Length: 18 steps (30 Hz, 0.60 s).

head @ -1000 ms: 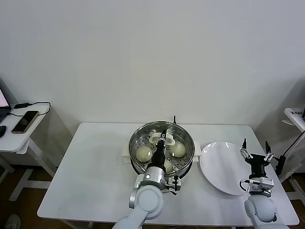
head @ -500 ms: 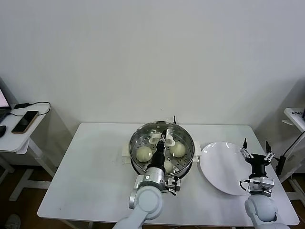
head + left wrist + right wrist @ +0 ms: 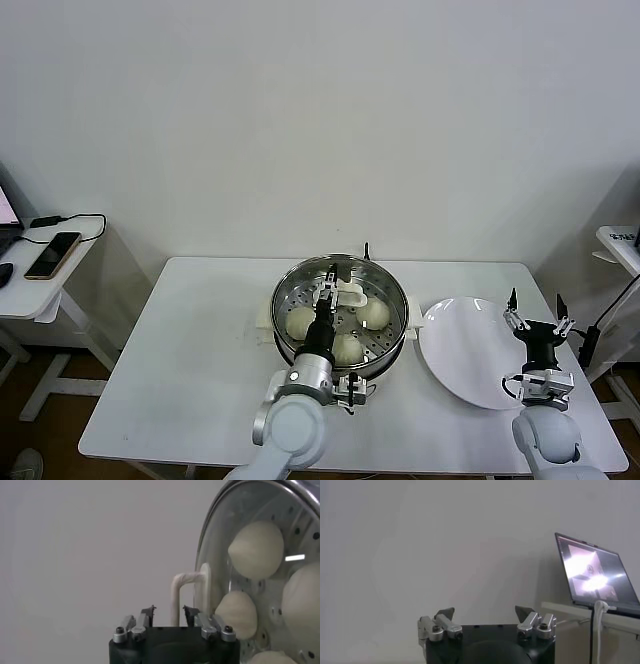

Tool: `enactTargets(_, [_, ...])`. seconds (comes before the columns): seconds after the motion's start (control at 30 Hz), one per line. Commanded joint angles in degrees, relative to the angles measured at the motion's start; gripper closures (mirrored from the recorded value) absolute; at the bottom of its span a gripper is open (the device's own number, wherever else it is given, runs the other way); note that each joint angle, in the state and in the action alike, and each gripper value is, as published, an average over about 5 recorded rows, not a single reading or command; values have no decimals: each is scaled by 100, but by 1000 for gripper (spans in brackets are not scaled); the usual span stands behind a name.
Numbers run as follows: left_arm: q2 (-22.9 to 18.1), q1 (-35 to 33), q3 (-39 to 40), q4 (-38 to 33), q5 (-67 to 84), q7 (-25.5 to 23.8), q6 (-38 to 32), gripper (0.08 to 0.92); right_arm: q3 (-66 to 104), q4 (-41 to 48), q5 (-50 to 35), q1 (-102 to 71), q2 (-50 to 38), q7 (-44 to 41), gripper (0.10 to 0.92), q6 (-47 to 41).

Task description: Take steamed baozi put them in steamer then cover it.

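The steamer [image 3: 283,305] stands mid-table with the cover on it; the cover's cream-white handle [image 3: 348,293] is in its middle. Several baozi [image 3: 300,321] lie inside and show through the glass. My left gripper [image 3: 327,289] is open over the pot, just left of the handle, holding nothing. In the left wrist view the gripper [image 3: 169,611] is open, the handle [image 3: 187,580] stands just beyond its fingertips, and the baozi [image 3: 257,547] show through the cover [image 3: 220,540]. My right gripper [image 3: 535,301] is open and empty, parked right of the plate; it also shows in the right wrist view [image 3: 485,611].
A flat white plate [image 3: 465,350] lies bare to the right of the steamer. The white table [image 3: 190,350] runs left of the pot. A side table with a phone [image 3: 50,255] stands at the far left. A lit laptop [image 3: 592,572] shows in the right wrist view.
My left gripper has come off the cover's handle and shifted a little to the left, with its arm. The cover stays on the pot. The right arm has not moved.
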State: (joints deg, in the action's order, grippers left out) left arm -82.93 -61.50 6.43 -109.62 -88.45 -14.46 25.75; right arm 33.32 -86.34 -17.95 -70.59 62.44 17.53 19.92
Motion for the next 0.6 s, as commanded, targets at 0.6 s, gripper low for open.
enactTargets(0.6, [1199, -588, -2175, -1818, 5574, 2003, -105, 177, -38, -348, -785, -152, -157, -389, 203, -288])
